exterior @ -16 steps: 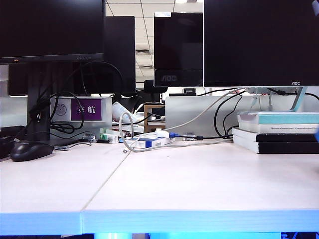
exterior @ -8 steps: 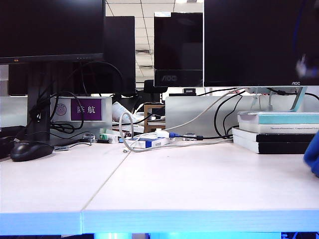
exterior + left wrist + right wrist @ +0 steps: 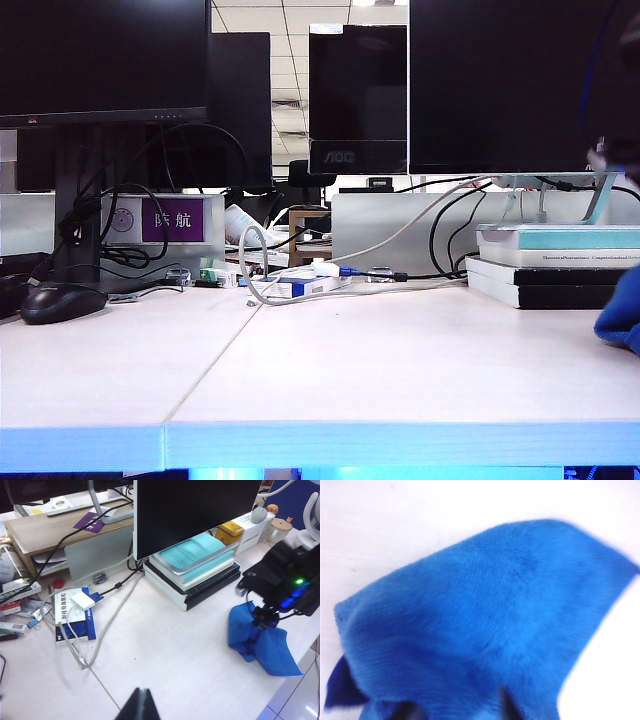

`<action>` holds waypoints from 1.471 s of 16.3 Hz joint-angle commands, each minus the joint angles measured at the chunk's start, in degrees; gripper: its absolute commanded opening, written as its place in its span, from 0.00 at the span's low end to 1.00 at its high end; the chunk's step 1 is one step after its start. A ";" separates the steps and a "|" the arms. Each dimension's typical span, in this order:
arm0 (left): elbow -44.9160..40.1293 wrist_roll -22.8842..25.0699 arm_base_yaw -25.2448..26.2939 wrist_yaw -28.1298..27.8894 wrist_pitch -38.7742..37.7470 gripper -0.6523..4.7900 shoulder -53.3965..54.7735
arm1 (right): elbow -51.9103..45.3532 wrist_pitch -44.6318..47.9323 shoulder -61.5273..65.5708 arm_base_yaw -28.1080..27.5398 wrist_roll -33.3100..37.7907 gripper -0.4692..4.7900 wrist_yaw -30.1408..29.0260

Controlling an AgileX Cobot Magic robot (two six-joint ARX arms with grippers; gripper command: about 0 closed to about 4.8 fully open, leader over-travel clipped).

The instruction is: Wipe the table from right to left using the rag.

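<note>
The bright blue rag (image 3: 260, 645) lies rumpled on the white table (image 3: 165, 650) near its right front corner, in front of the book stack. In the exterior view only the rag's (image 3: 622, 325) left part shows at the right border. My right gripper (image 3: 262, 619) hangs over the rag, which peaks up toward it. In the right wrist view the rag (image 3: 485, 615) fills most of the frame, and my right gripper (image 3: 456, 710) has its two dark fingertips spread apart in the cloth. My left gripper (image 3: 142, 702) is shut on nothing above the table's middle, near the seam.
A stack of books (image 3: 555, 265) sits under the right monitor (image 3: 520, 80), just behind the rag. Cables and a white adapter (image 3: 300, 280) lie at the back centre on a blue booklet (image 3: 75, 615). A black mouse (image 3: 60, 302) rests at far left.
The right arm has come down at the right edge of the exterior view, bringing the rag onto the table. The rag now shows more fully than before. The left arm has stayed still.
</note>
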 commanded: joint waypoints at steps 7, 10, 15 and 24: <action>0.20 0.20 0.00 0.24 0.76 0.11 -0.22 | 0.31 -0.24 -1.86 0.07 -0.07 0.43 -1.81; 0.20 0.20 0.00 0.24 0.79 0.11 -0.22 | 0.17 0.09 2.84 -0.11 1.31 0.40 -1.68; 0.20 0.20 0.00 0.24 0.76 0.11 -0.22 | -1.44 6.69 7.74 -0.11 4.44 0.08 -1.33; 0.20 0.22 0.00 0.22 0.81 0.11 -0.22 | -12.39 8.96 7.61 -8.96 6.32 0.08 2.64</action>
